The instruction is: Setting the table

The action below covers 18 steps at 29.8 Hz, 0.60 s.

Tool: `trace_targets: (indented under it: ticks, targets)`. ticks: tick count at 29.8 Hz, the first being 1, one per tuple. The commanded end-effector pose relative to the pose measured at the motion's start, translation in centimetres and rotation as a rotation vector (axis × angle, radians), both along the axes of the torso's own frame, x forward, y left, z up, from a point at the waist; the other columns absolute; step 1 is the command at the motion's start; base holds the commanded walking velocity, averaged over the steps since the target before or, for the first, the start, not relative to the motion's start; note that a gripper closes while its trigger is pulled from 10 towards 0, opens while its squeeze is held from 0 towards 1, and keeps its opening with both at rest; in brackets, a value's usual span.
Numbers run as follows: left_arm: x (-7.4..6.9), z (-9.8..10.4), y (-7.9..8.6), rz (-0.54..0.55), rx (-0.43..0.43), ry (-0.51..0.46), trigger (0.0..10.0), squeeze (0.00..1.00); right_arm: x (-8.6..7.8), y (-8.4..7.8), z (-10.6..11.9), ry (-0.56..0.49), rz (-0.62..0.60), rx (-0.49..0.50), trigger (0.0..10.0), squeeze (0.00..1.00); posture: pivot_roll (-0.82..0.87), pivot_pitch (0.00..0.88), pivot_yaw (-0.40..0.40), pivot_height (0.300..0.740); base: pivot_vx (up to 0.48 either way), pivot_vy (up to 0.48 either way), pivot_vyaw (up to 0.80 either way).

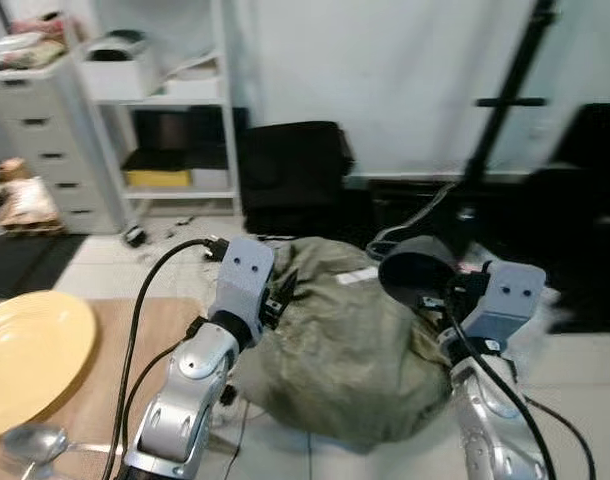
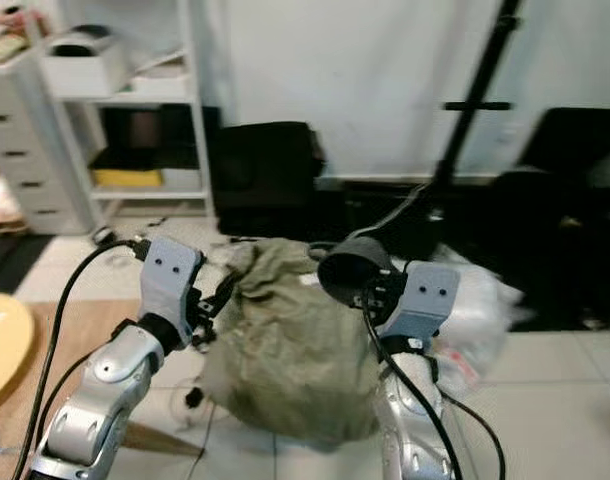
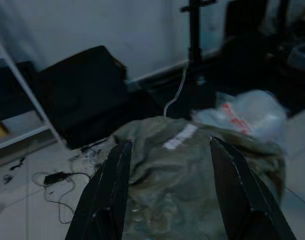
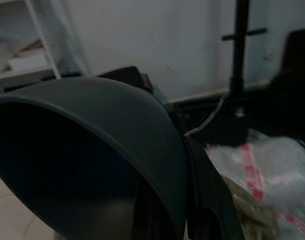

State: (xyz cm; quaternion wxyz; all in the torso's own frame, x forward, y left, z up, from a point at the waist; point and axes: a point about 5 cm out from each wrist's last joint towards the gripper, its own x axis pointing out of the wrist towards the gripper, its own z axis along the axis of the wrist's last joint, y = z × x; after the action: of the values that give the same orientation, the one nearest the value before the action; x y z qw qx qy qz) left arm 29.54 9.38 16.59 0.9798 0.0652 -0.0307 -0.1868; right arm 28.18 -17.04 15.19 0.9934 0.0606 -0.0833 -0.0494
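Here the right gripper (image 4: 192, 200) pinches a dark bowl's (image 1: 417, 266) rim, tilted sideways; left gripper (image 3: 170, 200) spread, beyond the surface (image 1: 105, 380) edge.

Readable text: none.
White label on green bag (image 3: 178, 137): too blurred.
Red print on plastic bag (image 3: 248, 113): illegible.

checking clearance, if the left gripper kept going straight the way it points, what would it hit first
Most likely the wall or the black things at its foot: the open left gripper points level and would pass over the olive green bag on the floor. Depth is unclear, but nothing seems nearer. The black case sits beyond the bag.
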Motion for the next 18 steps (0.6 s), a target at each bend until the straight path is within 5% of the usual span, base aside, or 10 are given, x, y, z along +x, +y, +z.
trace_targets:
  ticks: [1, 18]
  targets:
    - [-0.03, -0.56, 0.16, 0.003, 0.003, 0.023, 10.0, 0.0, -0.04, 0.22, -0.03, 0.0, 0.005, 0.002, 10.0, 0.0, -0.08, 0.0, 0.121, 0.74, 0.0, 0.0, -0.8]
    - [0.06, -0.58, 0.05, -0.003, 0.002, 0.027, 10.0, 0.0, 0.0, 0.24, -0.02, 0.0, 0.004, -0.001, 10.0, 0.0, -0.08, 0.0, 0.123, 0.74, 0.0, 0.0, -0.8]
